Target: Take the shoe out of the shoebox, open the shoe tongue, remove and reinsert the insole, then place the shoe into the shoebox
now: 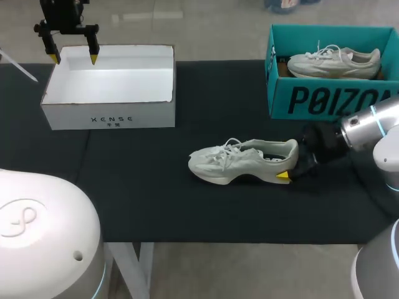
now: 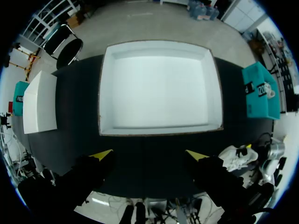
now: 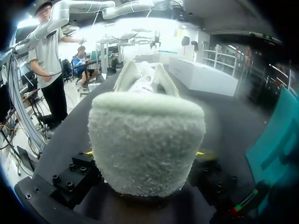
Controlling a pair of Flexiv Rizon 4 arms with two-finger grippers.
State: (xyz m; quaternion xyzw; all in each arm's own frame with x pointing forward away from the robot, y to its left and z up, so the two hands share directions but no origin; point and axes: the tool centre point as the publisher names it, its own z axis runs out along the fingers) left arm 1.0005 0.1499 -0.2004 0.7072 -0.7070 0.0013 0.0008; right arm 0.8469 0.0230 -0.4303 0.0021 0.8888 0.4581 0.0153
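Black surface under everything. Far left: open white box, left hand over its rear edge, fingers spread wide. Centre: white shoe upright on its sole on the surface, toe pointing left, heel pinched from both sides by right hand. Right rear: teal shoebox, second white shoe inside.

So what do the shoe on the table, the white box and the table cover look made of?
The shoe: pale fabric upper with laces; its heel looks fuzzy and matte, like fleece or suede. The white box: likely cardboard, matte, with thin walls and brownish cut edges. The table cover: dark, matte, probably cloth or a mat.
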